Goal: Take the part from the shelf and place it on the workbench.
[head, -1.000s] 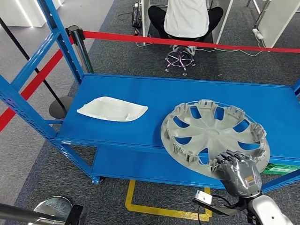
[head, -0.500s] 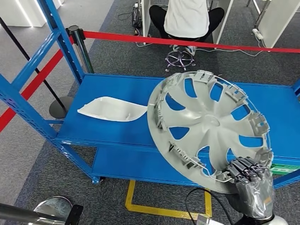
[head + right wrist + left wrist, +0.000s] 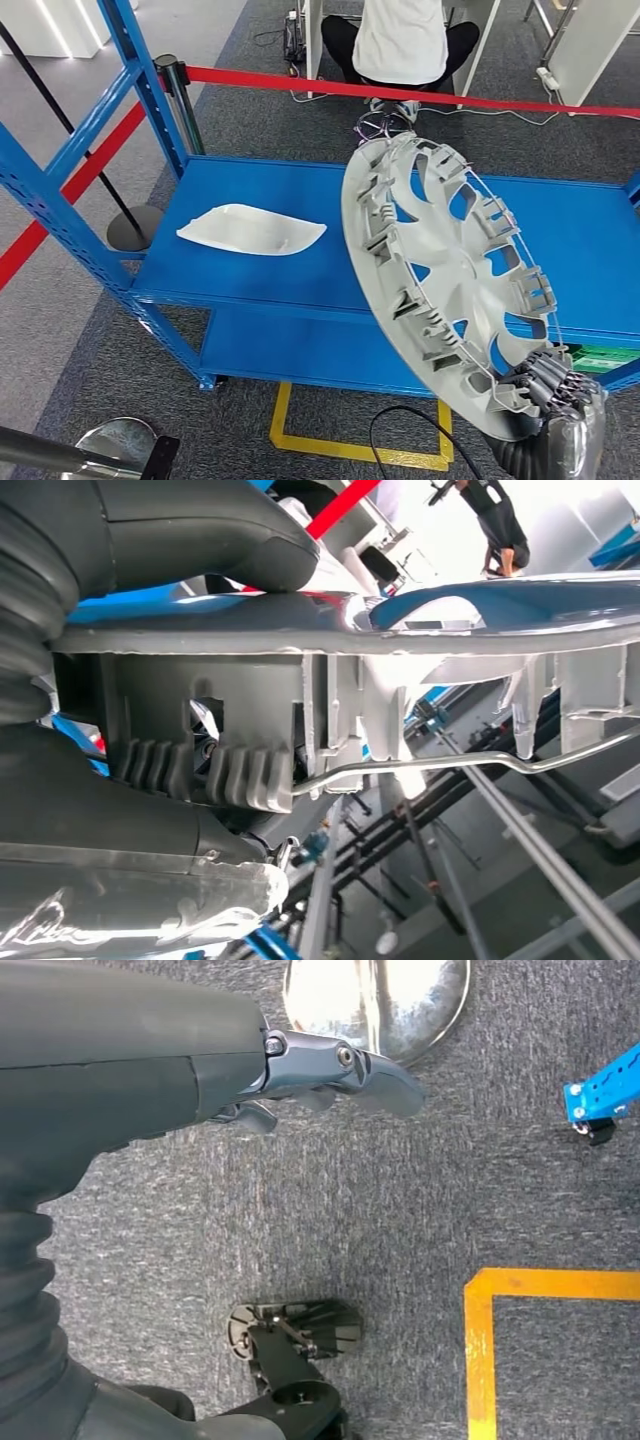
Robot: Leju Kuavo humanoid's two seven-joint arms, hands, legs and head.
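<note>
Presently, stock at hand:

- Hubcap (image 3: 445, 285): grey plastic wheel cover, clip side toward the camera, lifted off the blue shelf (image 3: 249, 285) and tilted steeply on edge; it spans from 12 o'clock to 5 o'clock in the head view.
- Right hand (image 3: 555, 405): at 5 o'clock in the head view, dark fingers curled over the hubcap's lower rim, gripping it (the right wrist view shows the thumb and ribbed fingers clamped on either side of the rim and its wire ring).
- Left hand (image 3: 332, 1065): hanging over the grey carpet, fingers loosely extended, nothing held.
- White moulded panel (image 3: 253, 230): lying flat on the shelf at 10 o'clock, well apart from the hubcap.
- Red barrier strap (image 3: 392, 90): behind the shelf at 12 o'clock, a seated person (image 3: 400, 35) beyond it.
- Progress, as judged: pick-up done, part free of the shelf. Carrying it to the workbench and setting it down remain; no workbench is visible to me.
</note>
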